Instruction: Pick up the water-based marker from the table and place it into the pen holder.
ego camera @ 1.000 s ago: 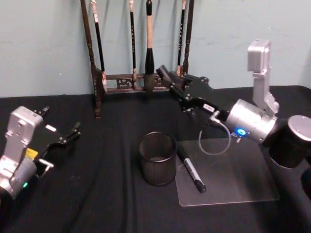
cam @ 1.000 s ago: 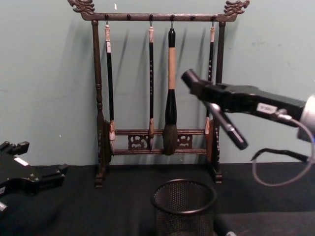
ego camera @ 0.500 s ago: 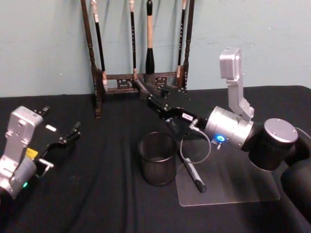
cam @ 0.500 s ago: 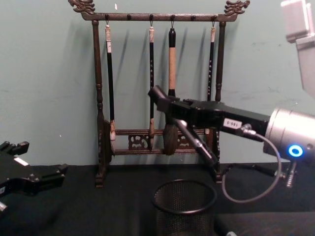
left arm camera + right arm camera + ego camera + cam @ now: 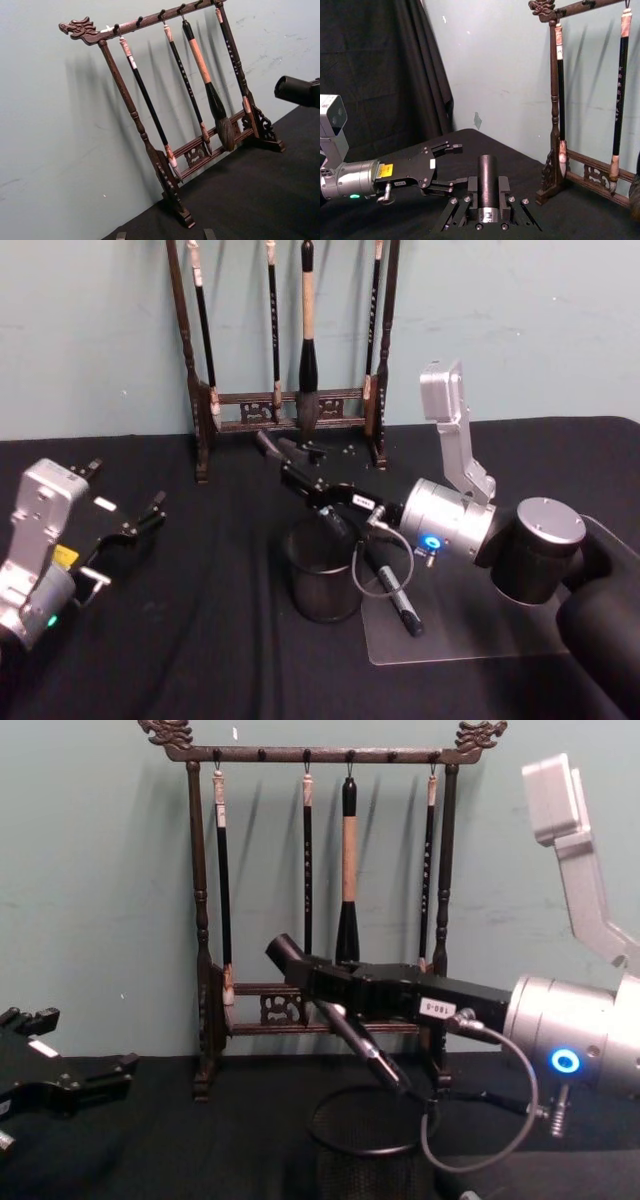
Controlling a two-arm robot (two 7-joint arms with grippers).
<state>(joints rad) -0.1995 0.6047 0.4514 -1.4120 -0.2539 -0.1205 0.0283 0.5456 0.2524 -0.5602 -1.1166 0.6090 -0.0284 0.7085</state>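
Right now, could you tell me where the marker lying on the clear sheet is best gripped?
Probably mid-barrel, from above, jaws across its width: the loose marker lies flat on the clear sheet, its nearer end apart from the pen holder. The right gripper holds a second marker.

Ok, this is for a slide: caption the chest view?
Right gripper, jaws shut on a tilted marker, poised above the pen holder, brush rack behind; left gripper parked at left.

Soft, even light casts faint shadows of the brush rack (image 5: 197, 920) on the wall (image 5: 100, 870).
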